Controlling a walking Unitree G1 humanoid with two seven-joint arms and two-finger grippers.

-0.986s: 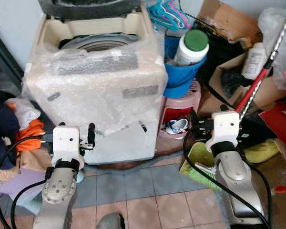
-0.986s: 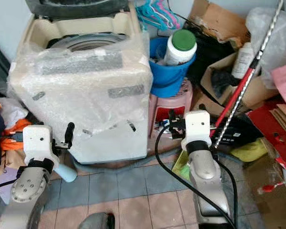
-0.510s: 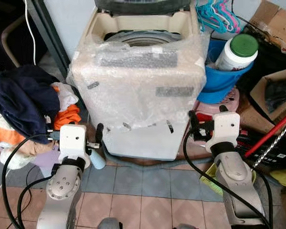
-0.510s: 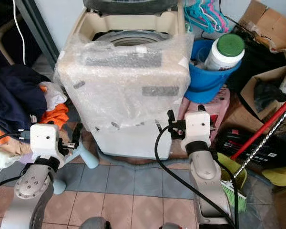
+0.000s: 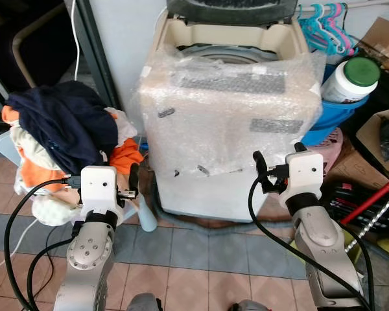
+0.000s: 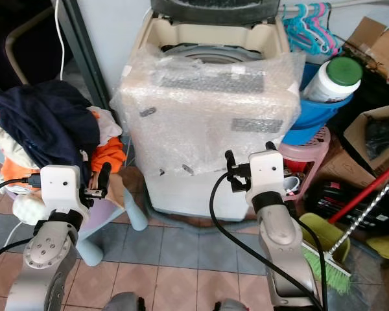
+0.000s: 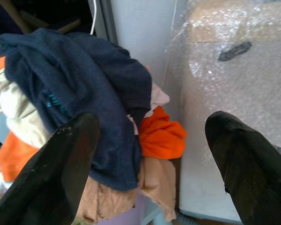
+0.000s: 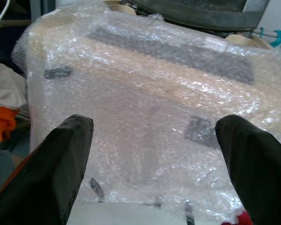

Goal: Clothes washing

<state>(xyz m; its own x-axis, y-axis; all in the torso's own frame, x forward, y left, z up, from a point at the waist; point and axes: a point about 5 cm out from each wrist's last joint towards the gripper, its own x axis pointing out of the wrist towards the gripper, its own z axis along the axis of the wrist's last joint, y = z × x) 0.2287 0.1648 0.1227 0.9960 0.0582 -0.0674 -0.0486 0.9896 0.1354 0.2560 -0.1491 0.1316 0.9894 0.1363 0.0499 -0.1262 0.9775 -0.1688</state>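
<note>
You're squared up to the cream top-loading washing machine wrapped in clear bubble plastic [image 5: 227, 123], its dark lid tipped up at the back and the steel drum rim showing inside. Off to your left sits the heap of laundry [image 5: 65, 142]: a dark navy garment draped over orange and pale pieces, piled on what looks like a small lilac stool beside the machine's left wall.

Your left gripper [image 7: 150, 173] is raised and aimed at that heap, black fingers [image 7: 65, 164] spread wide with nothing between them; the navy cloth lies ahead of the tips, not yet touched. Your right gripper [image 8: 154, 164] faces the machine's wrapped front, also fully spread and carrying nothing, close to the plastic but apart from it.

So I'd call this the very start: no garment is lifted and nothing is visible inside the tub. The step in hand looks like the approach to the pile. Next you'll likely want the left arm forward and down onto the navy top layer, pinching a good fold so it doesn't drag the whole stack off. On the right, the blue bucket holding a white green-capped bottle [image 5: 350, 78] waits for later.
</note>
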